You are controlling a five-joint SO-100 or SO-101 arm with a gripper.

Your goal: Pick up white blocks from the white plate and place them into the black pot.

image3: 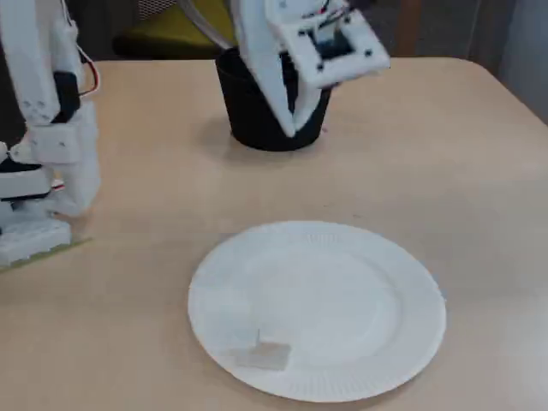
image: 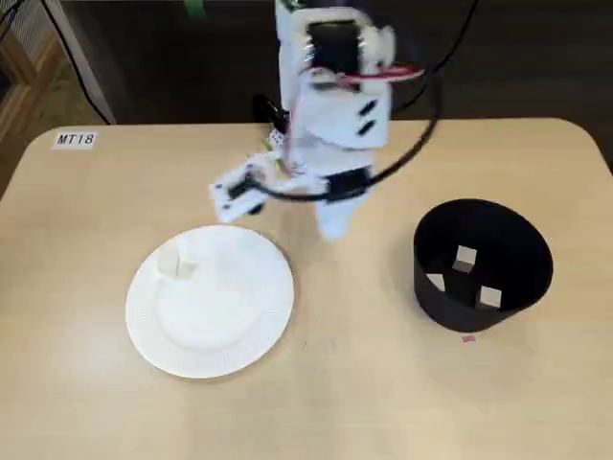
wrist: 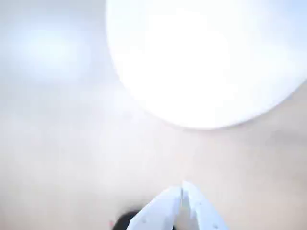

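One white block (image: 180, 261) was left on the white plate (image: 239, 331), near its rim at about ten o'clock in a fixed view. Three blocks (image: 465, 259) were seen inside the black pot (image: 517, 259), at the plate's three o'clock. The gripper (wrist: 182, 188) was held above bare table between them, fingers pressed together and empty, probably for travel toward the plate.

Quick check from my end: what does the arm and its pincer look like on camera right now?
The arm is white moulded plastic in boxy segments with black servo blocks set in. A black cable loops off its side, and thin red wires run near the top. The pincer has two white, tapering, pointed fingers. No readable markings show on it.
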